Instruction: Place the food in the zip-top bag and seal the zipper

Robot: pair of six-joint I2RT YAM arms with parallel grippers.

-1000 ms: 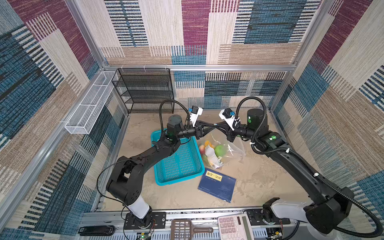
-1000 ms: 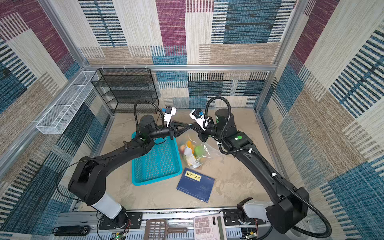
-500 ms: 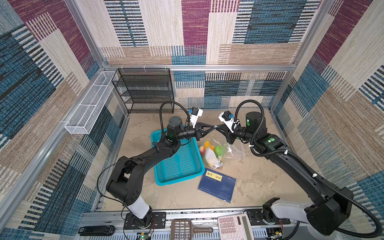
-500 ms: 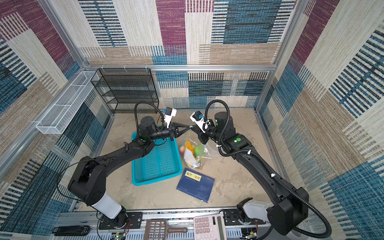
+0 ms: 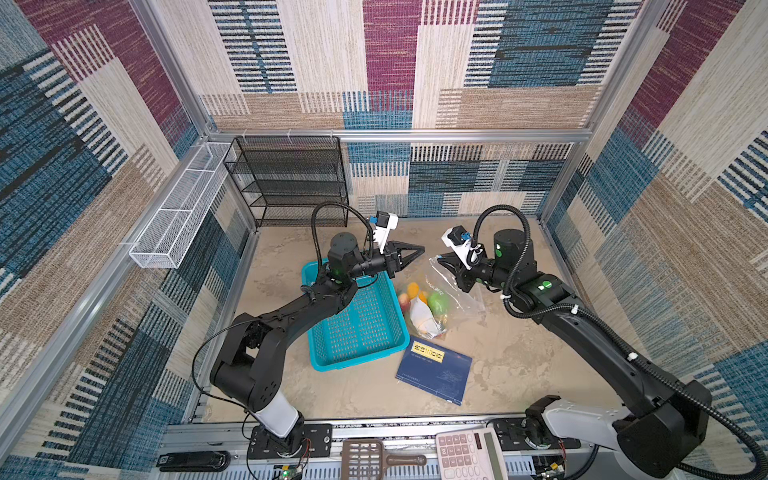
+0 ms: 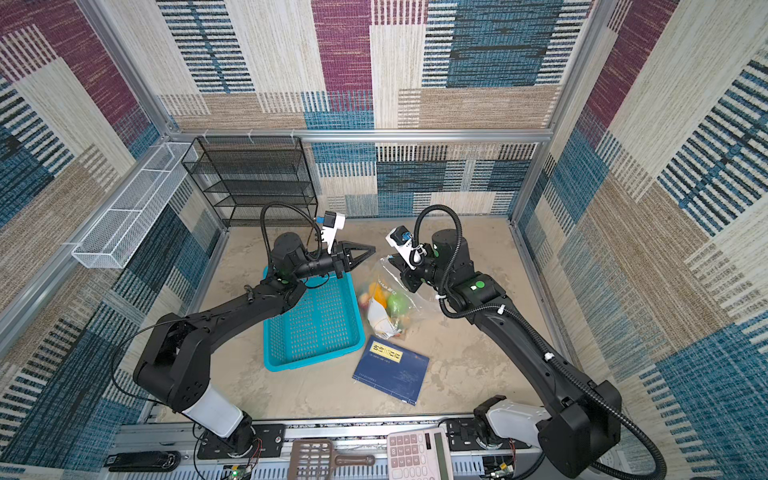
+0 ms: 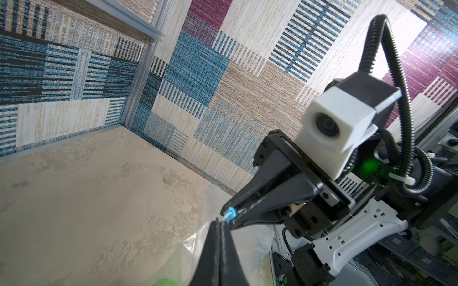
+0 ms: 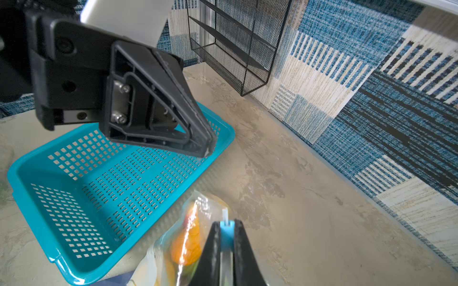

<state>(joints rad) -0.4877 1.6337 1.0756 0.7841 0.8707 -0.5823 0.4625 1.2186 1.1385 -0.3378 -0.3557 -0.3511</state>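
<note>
1. Patchwork fabric walls all round, and a beige counter (image 5: 519, 353) in the middle. The zip-top bag (image 5: 459, 291) lies crumpled on it, just right of the teal basket (image 5: 361, 328).
2. The food (image 5: 436, 302) is already inside the bag. Green, orange and yellow bits are bunched at the near end, close to the blue book (image 5: 434, 372).
3. The right arm (image 5: 582, 328) has its jaws pinching the light-blue zipper slider tab (image 8: 226, 230) at the bag's far corner, held up off the counter.
4. The left arm (image 5: 316, 303) has its jaws pressed together. In the left wrist view the tips sit just beside that tab (image 7: 229, 213). I honestly can't tell if there's any bag plastic caught between them.
5. Compared with a second ago, the right jaws and the tab have come down a little, and the gap between the two arms is a bit wider. The food pile, basket and book look like they haven't budged.
</note>
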